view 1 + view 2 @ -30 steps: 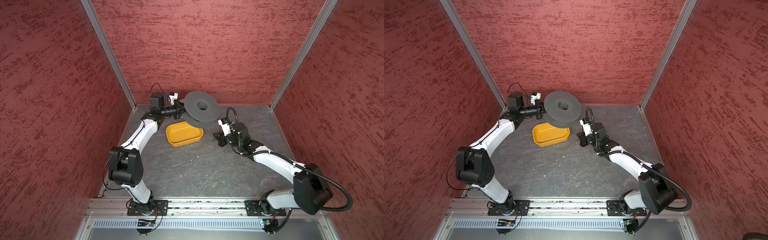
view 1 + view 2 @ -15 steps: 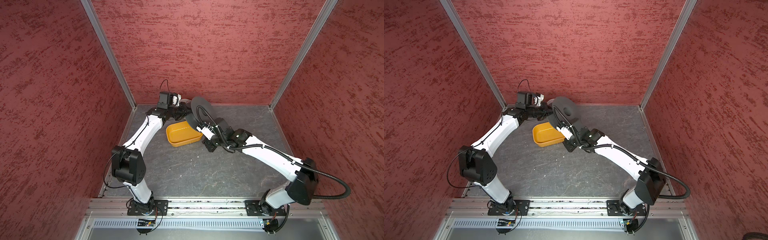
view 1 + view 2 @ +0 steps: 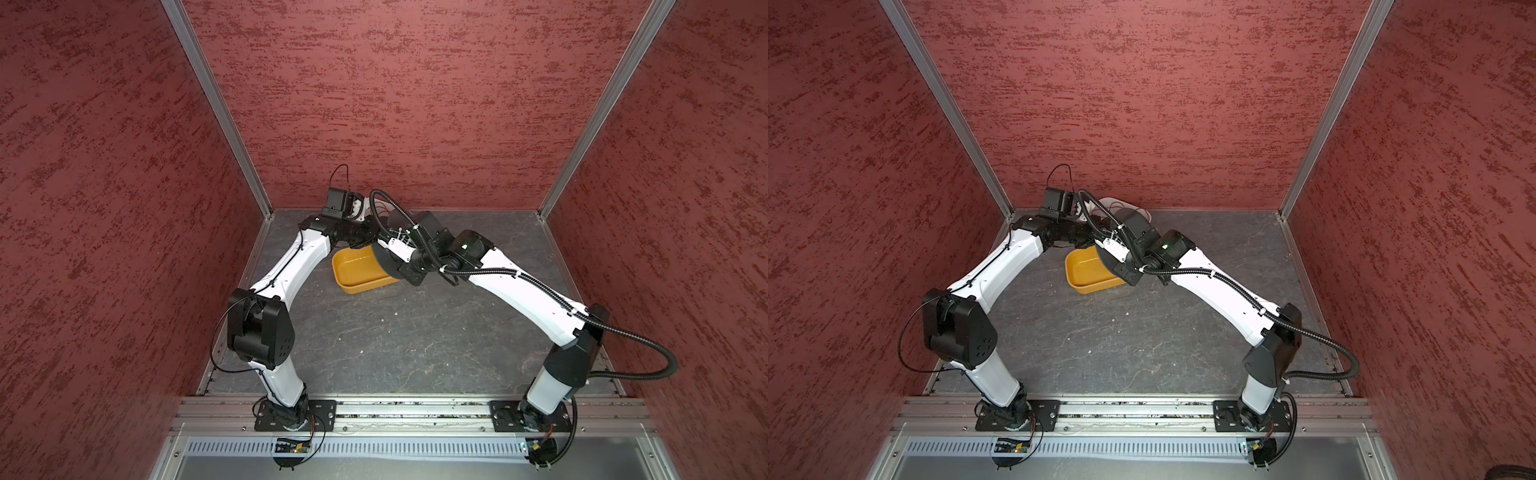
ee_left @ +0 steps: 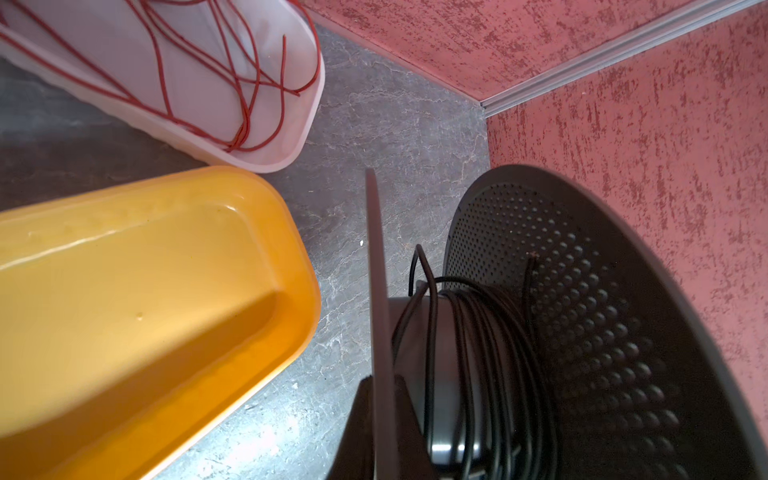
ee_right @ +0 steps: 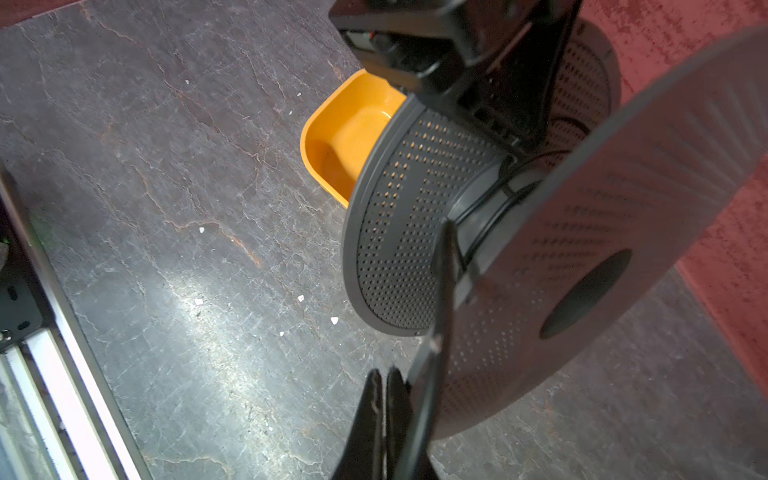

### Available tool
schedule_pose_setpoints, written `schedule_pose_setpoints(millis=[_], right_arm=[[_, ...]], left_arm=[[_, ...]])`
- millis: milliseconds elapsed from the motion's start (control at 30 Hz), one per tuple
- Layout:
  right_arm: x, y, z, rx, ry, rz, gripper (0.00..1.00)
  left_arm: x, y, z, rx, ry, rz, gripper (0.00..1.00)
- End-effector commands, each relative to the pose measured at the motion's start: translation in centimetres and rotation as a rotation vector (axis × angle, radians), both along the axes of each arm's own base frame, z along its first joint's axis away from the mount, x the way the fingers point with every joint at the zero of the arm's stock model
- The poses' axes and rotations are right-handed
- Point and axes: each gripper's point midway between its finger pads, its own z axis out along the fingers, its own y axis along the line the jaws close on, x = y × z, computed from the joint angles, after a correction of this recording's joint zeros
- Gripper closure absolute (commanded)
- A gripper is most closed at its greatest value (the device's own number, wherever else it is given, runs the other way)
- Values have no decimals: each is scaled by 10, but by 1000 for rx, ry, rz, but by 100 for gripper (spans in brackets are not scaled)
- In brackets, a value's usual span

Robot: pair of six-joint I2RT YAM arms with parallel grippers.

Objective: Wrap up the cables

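Note:
The thin black cables (image 4: 469,332) are wound in several turns round the hub of a black perforated spool (image 3: 386,259), which hangs on edge over the orange tray in both top views. My left gripper (image 4: 380,380) is shut on one flange of the spool (image 4: 376,270), with a finger on each side of it. My right gripper (image 5: 384,388) is shut, its fingers pressed together just beside the rim of the other flange (image 5: 582,208). Nothing shows between them. A strand of cable (image 5: 482,232) runs round the hub there.
An orange tray (image 3: 357,270) lies on the grey floor under the spool and holds nothing. Behind it, against the back wall, a white tray (image 4: 270,158) holds loose red wires (image 4: 249,83). The right arm's ribbed hose (image 3: 415,232) arcs over the spool.
My right arm swung left from the open floor to the spool. My left wrist turned, tipping the spool from face-up to on edge over the orange tray.

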Motion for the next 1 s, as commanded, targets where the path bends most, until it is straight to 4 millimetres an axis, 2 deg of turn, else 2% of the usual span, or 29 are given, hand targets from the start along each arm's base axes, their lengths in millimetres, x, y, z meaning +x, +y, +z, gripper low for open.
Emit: schedule_pose_setpoints(millis=[0,100,200,333,467,633,867,967], right_arm=[[33,-15,35,9,-137,-63,100],[26,-8,49,98,-55,2,100],[25,-8,53,120,-14,19,100],[38,-18,53,146,26,-23,100],[57,-38,50,165,44,-117,100],[87,-75,47,236,84,-294,100],[104,-119,42,231,51,-469,99],[108,-138,32,203,52,-545,98]], left_arm=[[-26,-27,5,-21,-7,-190,100],[-30,-37,1,-28,1,-238,100],[-33,-47,0,-31,-14,-283,100],[-35,-56,2,-45,-30,-329,100],[-39,-65,-1,-69,-47,-384,100],[-46,-79,2,-176,-62,-473,100],[-52,-87,11,-228,-88,-547,100],[-56,-89,18,-261,-97,-580,100]])
